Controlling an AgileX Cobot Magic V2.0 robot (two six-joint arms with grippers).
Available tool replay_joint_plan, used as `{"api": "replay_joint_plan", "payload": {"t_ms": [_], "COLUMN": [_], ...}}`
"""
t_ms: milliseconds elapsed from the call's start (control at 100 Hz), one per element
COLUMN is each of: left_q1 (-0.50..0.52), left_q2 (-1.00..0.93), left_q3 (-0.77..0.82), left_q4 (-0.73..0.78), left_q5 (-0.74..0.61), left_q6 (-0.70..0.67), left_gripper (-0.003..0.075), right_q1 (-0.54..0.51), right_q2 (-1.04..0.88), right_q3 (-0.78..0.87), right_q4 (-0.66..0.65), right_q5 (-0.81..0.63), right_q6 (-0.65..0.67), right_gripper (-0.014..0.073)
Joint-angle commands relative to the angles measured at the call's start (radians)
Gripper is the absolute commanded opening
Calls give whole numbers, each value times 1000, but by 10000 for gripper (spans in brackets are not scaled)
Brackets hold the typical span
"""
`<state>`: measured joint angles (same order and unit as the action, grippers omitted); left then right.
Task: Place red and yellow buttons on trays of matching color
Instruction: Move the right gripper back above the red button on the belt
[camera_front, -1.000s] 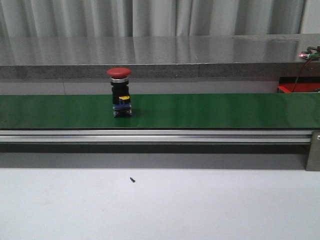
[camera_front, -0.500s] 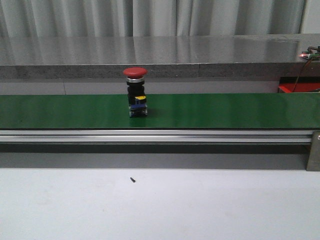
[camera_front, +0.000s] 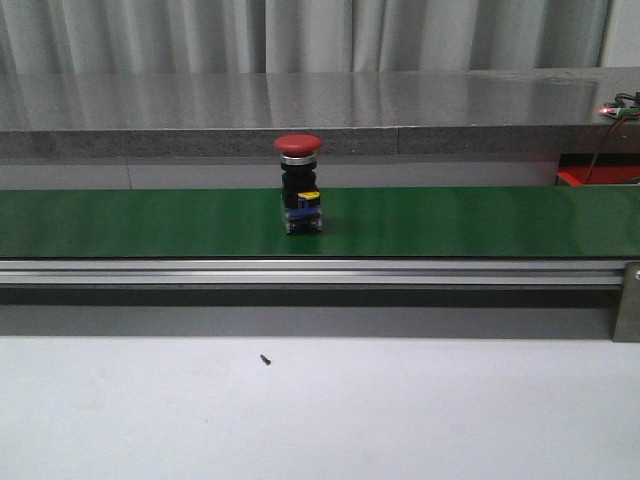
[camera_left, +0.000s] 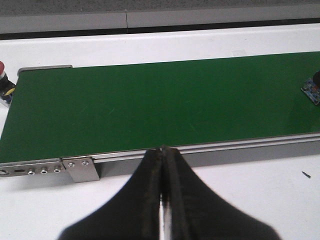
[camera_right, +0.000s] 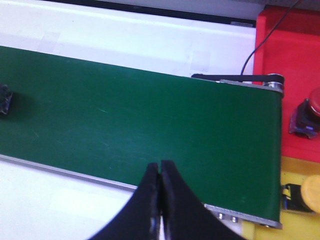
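The left gripper (camera_left: 161, 150) hangs waiting while the right gripper (camera_right: 159, 165) moves, both closed and empty, well short of the red mushroom-capped plastic push button (camera_front: 299, 197) on the green conveyor belt (camera_front: 480, 220), which either must open to grasp.

three red buttons: the belt button (camera_front: 299, 186) standing on the conveyor, the left-end button (camera_left: 2, 82) just off the belt's left end, and the tray button (camera_right: 307, 116) at the right. one yellow button (camera_right: 306, 196). two trays at the right end: one red tray (camera_right: 280, 40), one yellow tray (camera_right: 300, 167). one green conveyor belt (camera_front: 480, 220). one small dark screw (camera_front: 265, 359) on the near table. two grippers: left gripper (camera_left: 161, 150), right gripper (camera_right: 159, 165).
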<state>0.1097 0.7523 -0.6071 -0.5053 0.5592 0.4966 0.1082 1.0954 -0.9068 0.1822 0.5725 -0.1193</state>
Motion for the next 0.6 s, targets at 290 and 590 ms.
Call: {"api": "replay_joint_plan", "payload": {"t_ms": [290,590], "left_q1": [-10,-10], "left_q2": [-4,-4], "left_q3": [-27,-27], "left_q4": [-29,-29], "left_q5": [-56,-56], "left_q6": [2,2], "left_gripper": [-20,-20], "right_q1": [141,217], "right_q2": [232,398], "right_q3": [-284,-449], "right_q4": [-24,-28], "right_q5": [31,127], "right_q6": [87,133], "right_gripper": [538,598]}}
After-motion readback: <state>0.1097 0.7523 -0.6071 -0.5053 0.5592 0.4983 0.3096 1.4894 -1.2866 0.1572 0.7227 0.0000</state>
